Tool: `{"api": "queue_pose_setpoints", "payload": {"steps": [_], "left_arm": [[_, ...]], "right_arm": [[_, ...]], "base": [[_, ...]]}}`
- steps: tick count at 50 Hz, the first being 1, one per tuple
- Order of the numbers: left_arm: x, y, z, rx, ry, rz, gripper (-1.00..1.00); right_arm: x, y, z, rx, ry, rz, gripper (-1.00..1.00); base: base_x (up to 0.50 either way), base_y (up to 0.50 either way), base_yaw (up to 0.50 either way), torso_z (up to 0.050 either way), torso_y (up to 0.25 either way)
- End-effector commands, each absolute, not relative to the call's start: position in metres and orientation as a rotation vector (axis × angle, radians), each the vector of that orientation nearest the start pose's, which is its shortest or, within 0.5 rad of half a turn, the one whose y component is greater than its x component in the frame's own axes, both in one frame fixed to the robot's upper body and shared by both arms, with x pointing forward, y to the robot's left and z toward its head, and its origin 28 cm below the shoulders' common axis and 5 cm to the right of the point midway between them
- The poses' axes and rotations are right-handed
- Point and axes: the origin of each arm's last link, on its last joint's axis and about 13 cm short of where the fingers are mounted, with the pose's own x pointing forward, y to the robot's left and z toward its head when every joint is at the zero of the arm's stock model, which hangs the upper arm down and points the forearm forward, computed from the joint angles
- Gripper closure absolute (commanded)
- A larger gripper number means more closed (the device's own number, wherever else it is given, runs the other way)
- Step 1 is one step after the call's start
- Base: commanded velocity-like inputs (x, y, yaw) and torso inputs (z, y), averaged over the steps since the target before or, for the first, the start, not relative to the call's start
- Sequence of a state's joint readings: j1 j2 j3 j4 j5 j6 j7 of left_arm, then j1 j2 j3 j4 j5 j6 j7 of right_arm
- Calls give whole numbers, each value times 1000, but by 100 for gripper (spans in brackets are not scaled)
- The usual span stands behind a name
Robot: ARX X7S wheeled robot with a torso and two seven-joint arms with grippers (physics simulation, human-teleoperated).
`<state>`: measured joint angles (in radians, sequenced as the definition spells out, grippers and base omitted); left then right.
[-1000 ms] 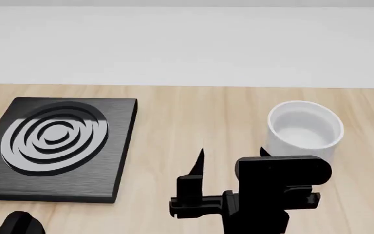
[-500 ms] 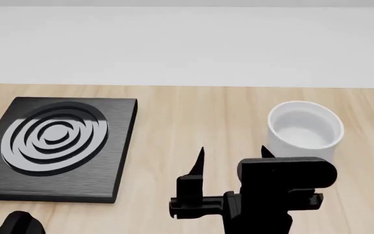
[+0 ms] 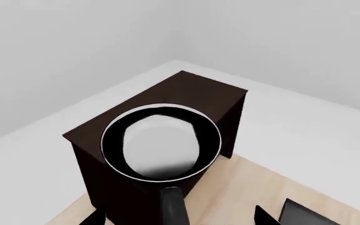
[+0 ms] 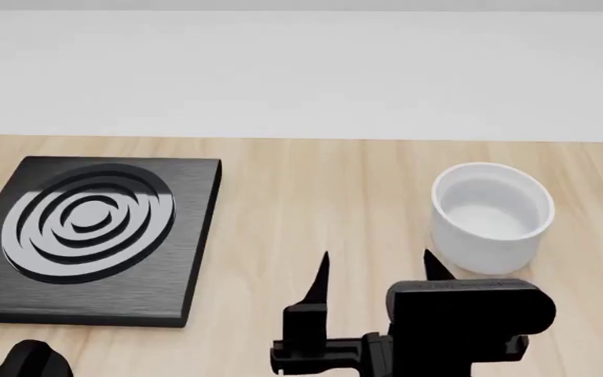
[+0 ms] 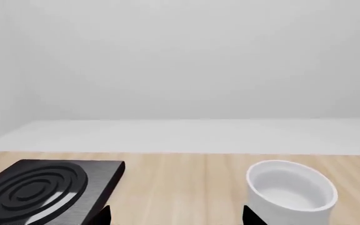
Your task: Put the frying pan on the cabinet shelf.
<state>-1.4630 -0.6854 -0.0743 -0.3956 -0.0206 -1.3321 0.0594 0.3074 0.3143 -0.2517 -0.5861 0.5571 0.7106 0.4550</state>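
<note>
Two grippers are in play, though only the right gripper shows in the head view, its fingers spread apart and pinching nothing, their pointed tips standing over the wooden table. Just ahead of its right fingertip stands the white cylindrical cup, apart from it; well off beyond its left finger lies the flat square black burner plate with raised rings. In the left wrist view the frying pan sits directly ahead of the left gripper, its black handle running back between the two dark fingertips at the frame's edge; whether they press on the handle I cannot tell. The pan, glossy inside with a thin pale rim, appears over the top of the dark brown cabinet; whether it touches that top cannot be told.
</note>
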Motion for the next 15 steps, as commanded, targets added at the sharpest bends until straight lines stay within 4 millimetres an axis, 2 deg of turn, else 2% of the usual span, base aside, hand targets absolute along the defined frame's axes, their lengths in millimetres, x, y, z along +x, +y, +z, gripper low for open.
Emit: {"api": "queue_pose_setpoints", "payload": {"steps": [1,15], "left_arm": [[268,423,333,-71,183,503,-100],[247,406,328,-70,142,397,-100]], "right_arm": [[214,-81,146,46,-49,101,-100],[203,-83,148,46,-56,93,-100]], "base": [[0,0,0,0,0],[0,0,0,0,0]]}}
